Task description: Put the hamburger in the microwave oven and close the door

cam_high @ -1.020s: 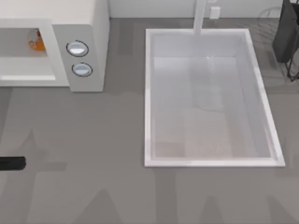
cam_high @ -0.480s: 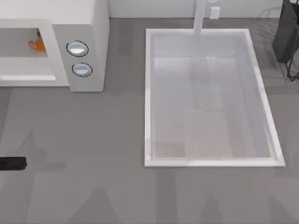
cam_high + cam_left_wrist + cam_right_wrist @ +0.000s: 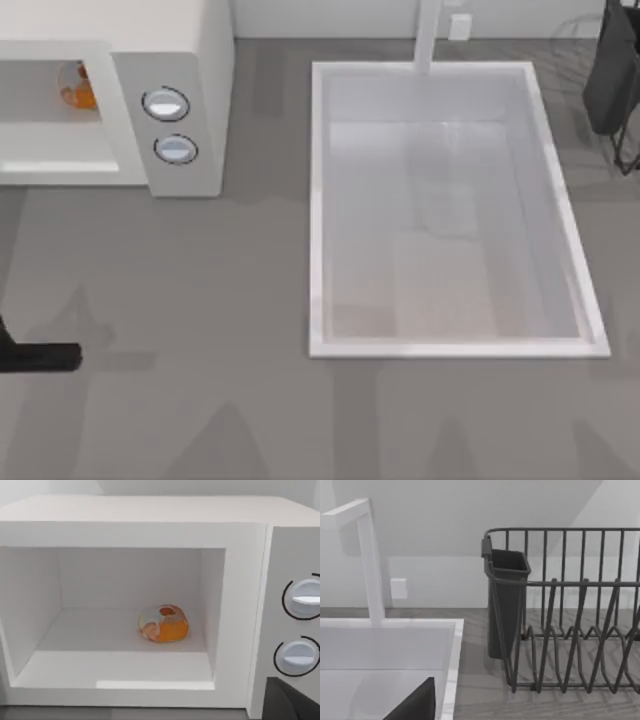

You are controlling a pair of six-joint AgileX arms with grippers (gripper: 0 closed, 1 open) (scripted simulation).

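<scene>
I see a grey table (image 3: 200, 300). The white microwave oven (image 3: 190, 60) stands at its far left corner, a white sink basin (image 3: 318, 200) is set into it right of centre, and a dark wire dish rack (image 3: 570, 630) with a cutlery holder (image 3: 505, 600) sits at the far right.

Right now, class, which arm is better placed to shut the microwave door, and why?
Left. Its arm is at the table's left edge, before the open microwave with the hamburger inside. The right arm faces the dish rack beyond the sink.
</scene>
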